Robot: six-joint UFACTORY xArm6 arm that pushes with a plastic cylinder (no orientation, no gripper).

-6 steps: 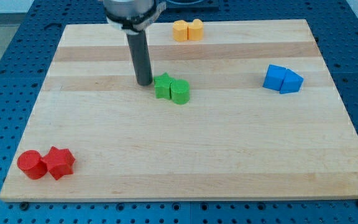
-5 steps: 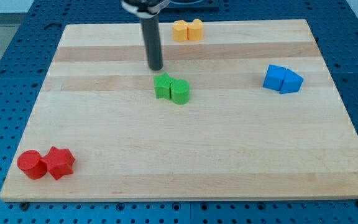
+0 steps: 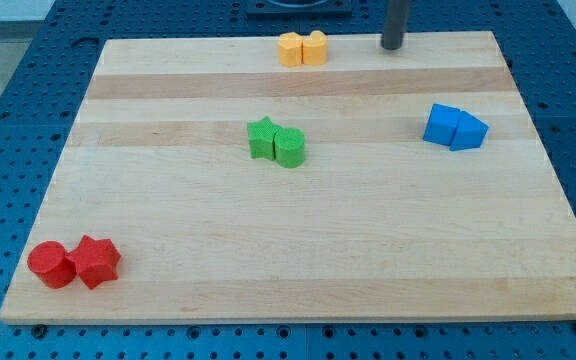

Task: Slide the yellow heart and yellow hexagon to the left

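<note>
While touching, yellow hexagon (image 3: 290, 49) and yellow heart (image 3: 314, 47) align left-right.

My wooden board (image 3: 298, 240) carries four touching pairs: yellow hexagon (image 3: 290, 49) and yellow heart (image 3: 314, 47) (top edge), green star (image 3: 262, 138) and green cylinder (image 3: 289, 148), blue blocks (image 3: 455, 128), red cylinder (image 3: 49, 265) and red star (image 3: 95, 261).

yellow heart (image 3: 315, 47), yellow hexagon (image 3: 290, 49), pale striped wooden board (image 3: 368, 240)

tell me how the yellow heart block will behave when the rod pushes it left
The small yellow heart block looks rigid and squat, so it should slide on the smooth wooden board rather than tip. It touches the yellow hexagon block on its left, so both probably move together. My tip, off to the heart's right, could rotate it if off-centre.
</note>
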